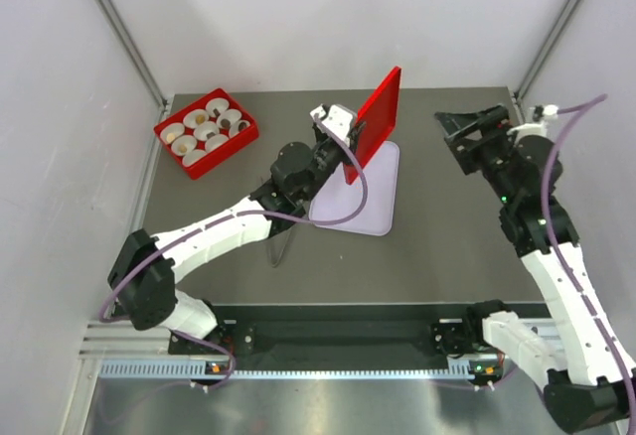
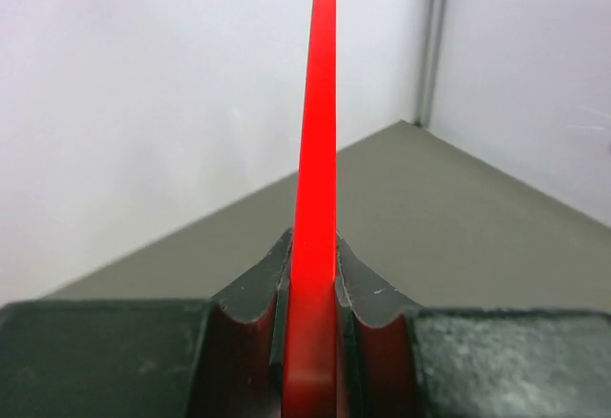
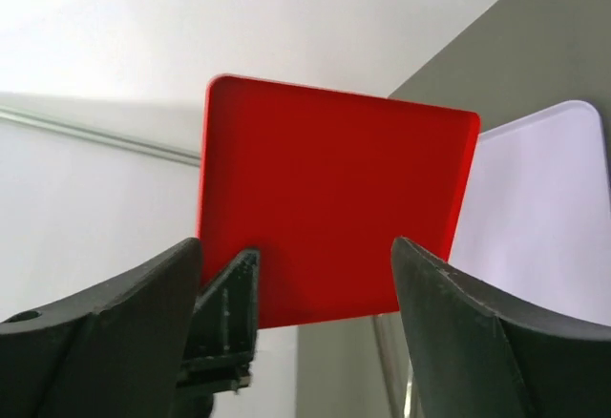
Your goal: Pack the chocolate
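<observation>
The chocolate shows as tiny brown pieces inside white paper cups in a red box at the back left. My left gripper is shut on the lower edge of a flat red lid, holding it upright above a pale lavender mat. My right gripper stands open at the back right, well apart from the lid. It faces the broad side of the red lid, with nothing between its fingers.
The lavender mat lies mid-table under the lid. White walls with metal corner posts close in the grey table on three sides. The left arm stretches diagonally from the near left toward the middle.
</observation>
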